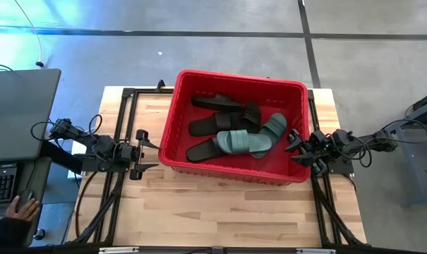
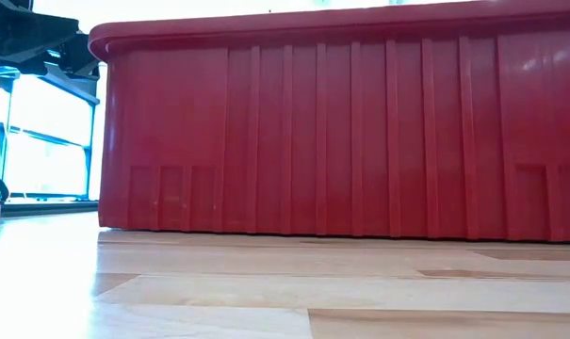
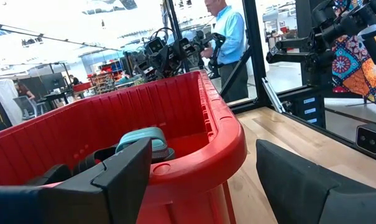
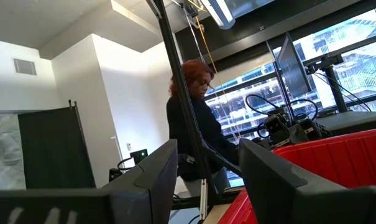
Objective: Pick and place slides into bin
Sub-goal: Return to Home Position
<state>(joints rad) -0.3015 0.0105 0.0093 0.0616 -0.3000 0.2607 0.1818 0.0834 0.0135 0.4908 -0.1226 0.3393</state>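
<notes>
The red bin (image 1: 178,113) stands on the wooden table and fills the low view (image 2: 360,132). Inside lie black slides (image 1: 224,116) and two sage-green slides (image 1: 245,141), overlapping on the bin floor. One green slide shows in the left wrist view (image 3: 144,140). My left gripper (image 1: 148,150) is open and empty just left of the bin's left wall. My right gripper (image 1: 296,144) is open and empty at the bin's right rim.
Black frame rails (image 1: 118,176) run along the table's left and right sides. Bare wood lies in front of the bin (image 1: 220,212). A person's hand (image 1: 19,209) rests at a desk left of the table. People stand in the room beyond (image 4: 194,118).
</notes>
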